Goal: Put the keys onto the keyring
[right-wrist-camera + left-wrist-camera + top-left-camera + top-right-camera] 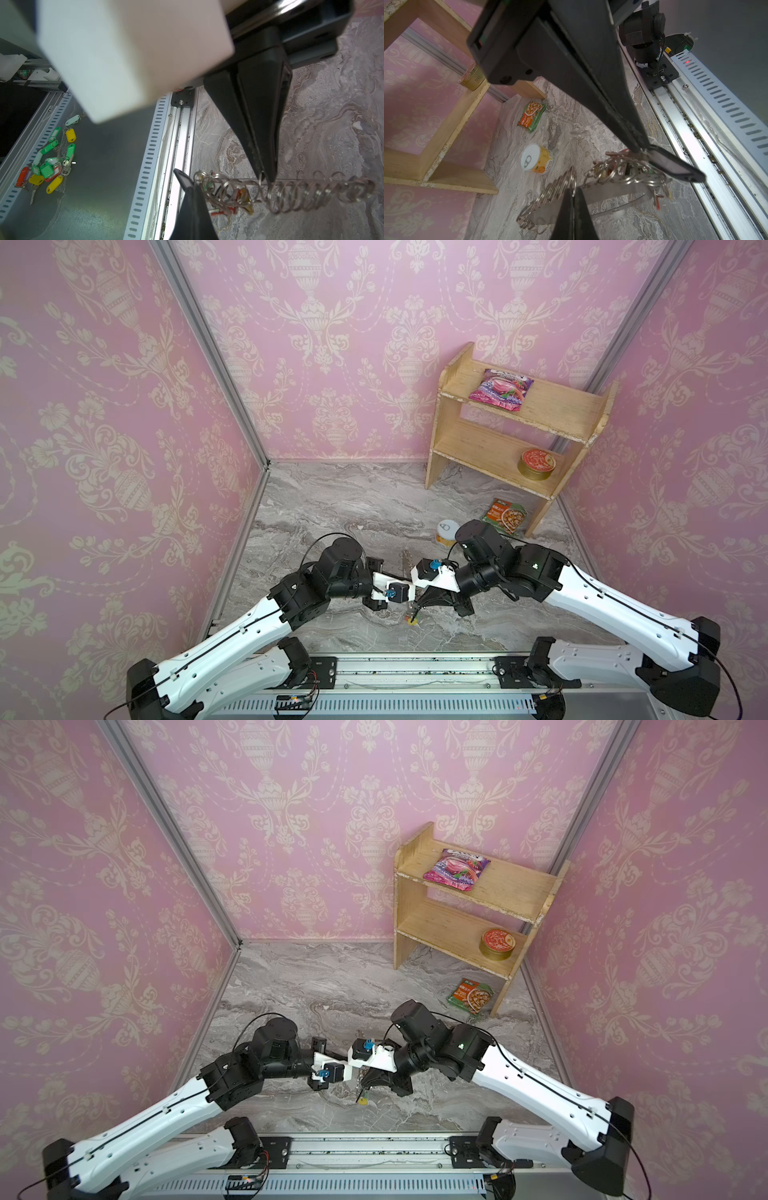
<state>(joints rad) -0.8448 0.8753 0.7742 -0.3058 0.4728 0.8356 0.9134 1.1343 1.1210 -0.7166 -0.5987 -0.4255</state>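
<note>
The marble table (353, 506) lies below both claws, which meet over its near middle. The left claw (574, 188) is pinched tight on one link partway along the keyring (270, 194). The keyring is a string of silvery rings that appears to be held up off the table. It runs lengthwise from the right claw's tip, through the left claw's tip, and trails on beyond it. The right claw (192, 187) is closed on the black key (675, 164), gripping it at the end nearest the rings. The key's long axis leads outward from that claw's tip, bent a little off the fingers' line. Its free end points away from the rings, toward the rail at the table's edge. Coloured tags (243, 195) dangle under the rings between the two claws. This looks like the threading step: one claw steadies the rings while the other offers up the key. Whether the key's head is already caught on the end ring cannot be told. The next move likely calls for a small, exact turn of the key's head into a ring's split, with the rings kept taut.
</note>
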